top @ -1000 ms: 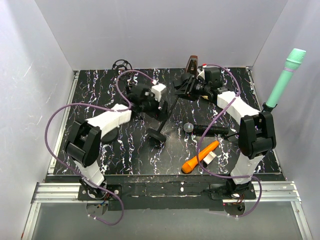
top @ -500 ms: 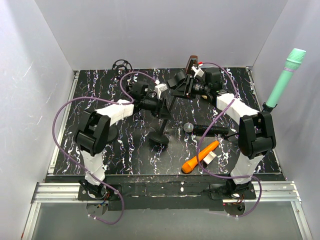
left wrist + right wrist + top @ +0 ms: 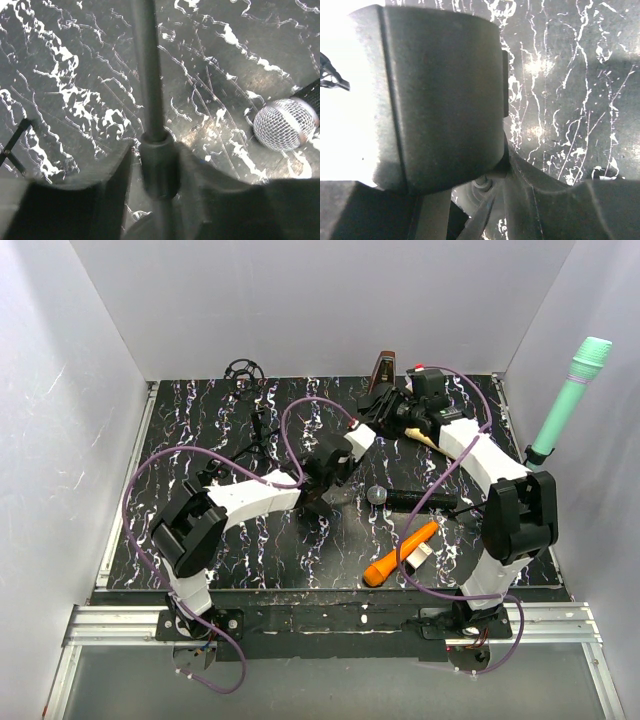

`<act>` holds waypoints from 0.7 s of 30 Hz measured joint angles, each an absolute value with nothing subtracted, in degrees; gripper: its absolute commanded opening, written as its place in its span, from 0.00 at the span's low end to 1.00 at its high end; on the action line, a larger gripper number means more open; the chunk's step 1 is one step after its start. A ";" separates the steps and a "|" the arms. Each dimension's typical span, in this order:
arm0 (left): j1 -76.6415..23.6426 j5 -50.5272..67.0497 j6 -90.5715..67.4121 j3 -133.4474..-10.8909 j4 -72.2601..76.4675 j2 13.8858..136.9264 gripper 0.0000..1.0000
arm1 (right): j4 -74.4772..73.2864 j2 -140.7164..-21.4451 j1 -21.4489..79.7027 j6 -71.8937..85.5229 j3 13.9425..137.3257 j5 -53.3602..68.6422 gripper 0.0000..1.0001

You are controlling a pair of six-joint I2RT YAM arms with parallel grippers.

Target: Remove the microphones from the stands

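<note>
The black stand's pole [image 3: 149, 75] runs up the middle of the left wrist view. My left gripper [image 3: 159, 162] is opening around its collar, partway up the pole, well above the base [image 3: 320, 506]. My right gripper [image 3: 385, 412] is shut on the stand's top clip [image 3: 440, 95], a dark block that fills the right wrist view. The black microphone [image 3: 412, 499] lies flat on the table right of the base, apart from the stand. Its mesh head [image 3: 285, 124] shows to the right of my left fingers.
An orange microphone [image 3: 400, 553] lies near the front with a small white block beside it. A green microphone [image 3: 570, 395] leans at the right wall. A brown metronome-like object [image 3: 384, 368] and a black round part [image 3: 241, 370] sit at the back edge.
My left gripper has moved right. My right gripper has shifted a little to the right with the clip. The black microphone has not moved.
</note>
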State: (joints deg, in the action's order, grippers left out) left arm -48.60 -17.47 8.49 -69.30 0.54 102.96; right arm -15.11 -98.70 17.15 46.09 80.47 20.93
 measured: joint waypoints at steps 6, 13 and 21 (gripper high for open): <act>-46.46 -11.07 8.45 -70.89 -6.98 102.65 0.95 | -13.08 -98.85 17.21 45.10 78.65 20.25 0.01; -32.45 21.30 0.89 -72.69 -13.93 102.87 0.82 | -3.05 -98.96 16.03 42.30 74.76 27.83 0.01; -22.98 50.96 -7.51 -79.26 -12.88 108.18 0.66 | 5.32 -99.50 15.77 40.07 74.08 36.03 0.01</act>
